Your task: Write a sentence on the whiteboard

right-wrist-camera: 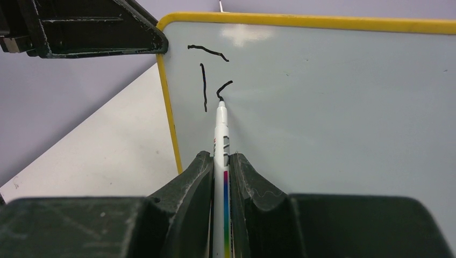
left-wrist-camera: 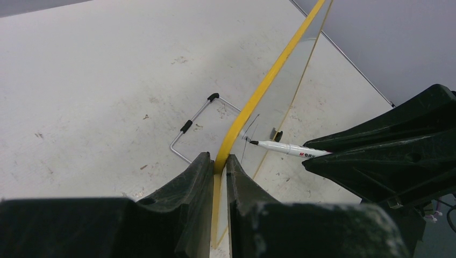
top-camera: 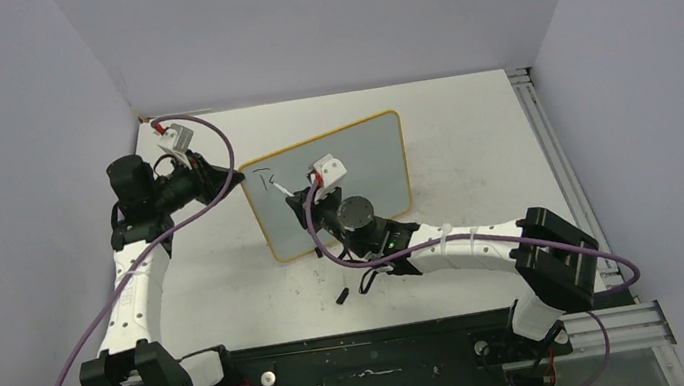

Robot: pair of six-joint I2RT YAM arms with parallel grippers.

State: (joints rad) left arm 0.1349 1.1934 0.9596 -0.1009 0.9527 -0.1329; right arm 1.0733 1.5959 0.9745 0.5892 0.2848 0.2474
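Whiteboard point(top-camera: 346, 177) upright at the middle of the worktop point(top-camera: 470, 124), first strokes on it.
Glossy grey-white face, thin yellow frame, rounded corners. Left claw point(left-wrist-camera: 219, 160) clenched on the frame at the board's 9 o'clock edge. Right claw point(right-wrist-camera: 220, 161) clamped on a slim white marker pen point(right-wrist-camera: 220, 126), its black tip touching the face. Start of a sentence in thin black at 10 o'clock on the face: a "T", then a short hooked stroke just at its 3 o'clock.

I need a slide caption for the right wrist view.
Right claw holds slim white marker pen against yellow-framed glossy whiteboard bearing three black handwritten strokes.
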